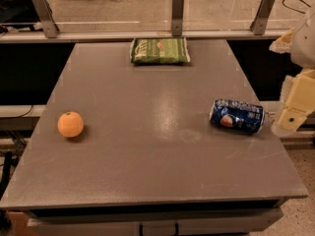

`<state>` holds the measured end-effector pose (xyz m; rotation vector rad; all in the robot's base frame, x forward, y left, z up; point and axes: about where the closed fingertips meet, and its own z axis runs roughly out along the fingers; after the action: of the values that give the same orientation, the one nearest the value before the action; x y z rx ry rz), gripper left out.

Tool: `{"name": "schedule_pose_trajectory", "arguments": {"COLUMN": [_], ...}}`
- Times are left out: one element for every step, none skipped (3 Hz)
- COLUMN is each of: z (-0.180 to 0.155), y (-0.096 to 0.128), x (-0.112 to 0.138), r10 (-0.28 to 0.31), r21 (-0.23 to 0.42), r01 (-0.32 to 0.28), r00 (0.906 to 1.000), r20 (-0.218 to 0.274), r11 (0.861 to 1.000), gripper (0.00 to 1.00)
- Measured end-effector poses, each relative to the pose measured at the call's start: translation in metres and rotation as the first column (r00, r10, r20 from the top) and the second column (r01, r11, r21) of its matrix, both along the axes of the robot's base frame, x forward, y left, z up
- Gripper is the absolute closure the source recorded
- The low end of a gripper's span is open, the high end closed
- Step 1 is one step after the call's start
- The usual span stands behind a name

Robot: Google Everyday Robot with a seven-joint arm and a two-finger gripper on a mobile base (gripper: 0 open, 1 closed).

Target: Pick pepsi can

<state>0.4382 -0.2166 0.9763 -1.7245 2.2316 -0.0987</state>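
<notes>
The pepsi can [237,116] is dark blue with a red-white-blue round logo. It lies on its side near the right edge of the grey table [147,166], its silver end pointing right. My gripper [289,118] is cream-coloured and comes in from the right edge of the view. It hangs just to the right of the can's end, well above the can's height. It does not touch the can.
An orange [70,124] sits at the table's left side. A green snack bag [159,50] lies flat at the far edge. A glass barrier on a rail with metal posts [177,13] runs behind the table. The table's right edge is close beside the can.
</notes>
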Motion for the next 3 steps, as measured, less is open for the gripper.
{"name": "schedule_pose_trajectory", "arguments": {"z": [0.000, -0.024, -0.114], "y": [0.000, 0.000, 0.001], "x": [0.000, 0.005, 0.021], "r10": [0.000, 0.006, 0.032], "r21": [0.000, 0.033, 0.154], "r01": [0.000, -0.006, -0.018], "r00": [1.0000, 0.9999, 0.9958], "r20": [0.000, -0.016, -0.086], "r11": [1.000, 0.999, 0.988], "gripper": [0.00, 0.00, 0.00]}}
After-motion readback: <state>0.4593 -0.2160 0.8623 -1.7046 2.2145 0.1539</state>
